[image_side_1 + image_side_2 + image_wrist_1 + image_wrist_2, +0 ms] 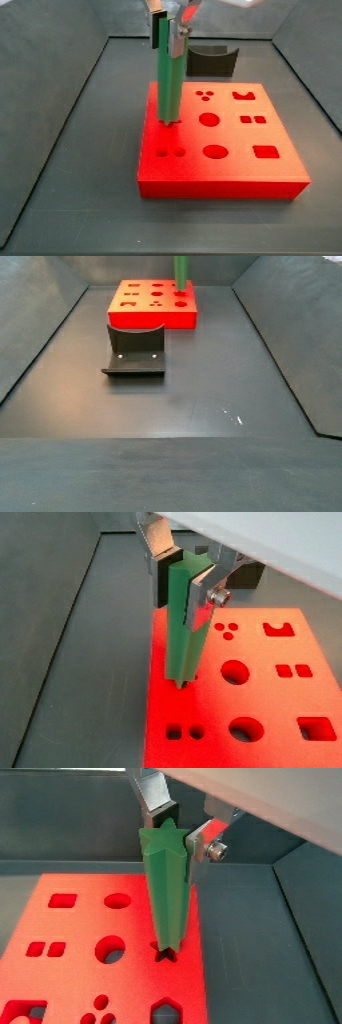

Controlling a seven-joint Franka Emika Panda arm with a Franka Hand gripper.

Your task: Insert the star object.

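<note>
The arm reaches down from above over the red block, and its pincer (168,32) points straight down, its flat silver fingers (201,584) clamped on the upper end of the long, thin, opaque green star-section bar (168,80). In both wrist views the dark pads press the bar's sides near its top, with a silver bolt on the finger mount just beside it.

The green bar stands upright, or very nearly so. Its lower tip sits at a small star-shaped hole (166,954) in the top face of the flat red block with shaped cut-outs (234,165); in a wrist view the tip (182,680) appears still just above the opening, not in it. That hole lies near one long edge of the block, with round, square and clustered small holes spread over the rest of the face.

The red block rests on the dark grey counter (201,386) inside a walled bin. In a side view the dark grey L-shaped fixture (209,60) stands just behind the block; in a side view from the opposite end the same fixture (135,349) is in front of the block, close to it, and only the green bar's lower part (182,270) shows above the block (154,306), the pincer being cut off by the frame's top.
</note>
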